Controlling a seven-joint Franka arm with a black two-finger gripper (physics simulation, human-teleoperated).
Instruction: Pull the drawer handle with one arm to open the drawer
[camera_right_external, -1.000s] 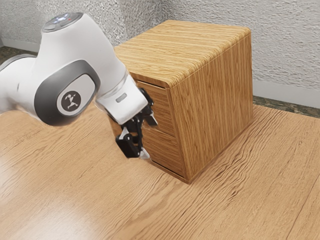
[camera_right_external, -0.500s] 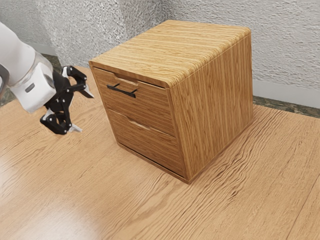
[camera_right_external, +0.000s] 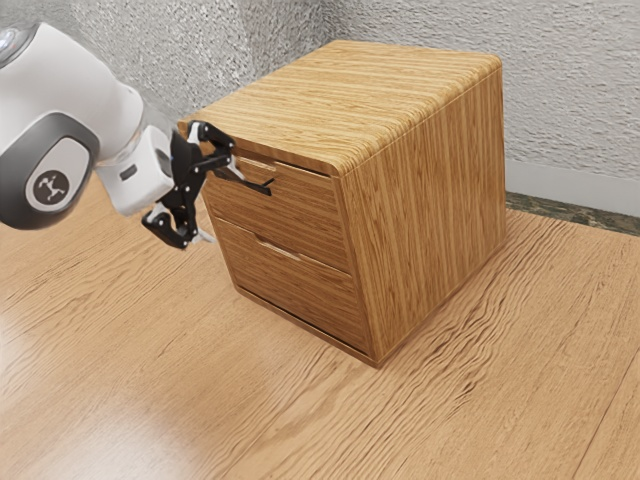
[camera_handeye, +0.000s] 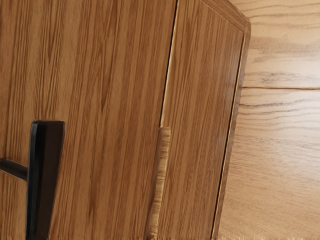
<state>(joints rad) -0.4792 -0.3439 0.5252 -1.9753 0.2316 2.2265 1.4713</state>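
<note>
Nearest the exterior camera lies the wooden table (camera_right_external: 300, 410), its grain running across the foreground. Above it, at about 9 o'clock in that view, the white arm (camera_right_external: 60, 130) reaches toward the cabinet (camera_right_external: 420, 170). The black gripper (camera_right_external: 215, 203) hangs just before the cabinet's front with its jaws spread wide, holding nothing. One fingertip (camera_right_external: 230, 167) is high, the other low, at roughly 7 o'clock from it. The black handle (camera_right_external: 250, 182) lies at about 2 o'clock from the gripper's middle, its near end right beside the upper fingertip. Whether they touch, I cannot tell. The handle is mounted on the top drawer (camera_right_external: 285, 215), whose front sits flush with the cabinet face. At 6 o'clock from it is the lower drawer (camera_right_external: 300, 285), also flush. In the wrist view the handle (camera_handeye: 45, 175) stands out from the top drawer's front (camera_handeye: 100, 90), and a wooden pull (camera_handeye: 160, 185) runs along the lower drawer (camera_handeye: 200, 130). Farthest back is the rough grey wall (camera_right_external: 580, 70).
</note>
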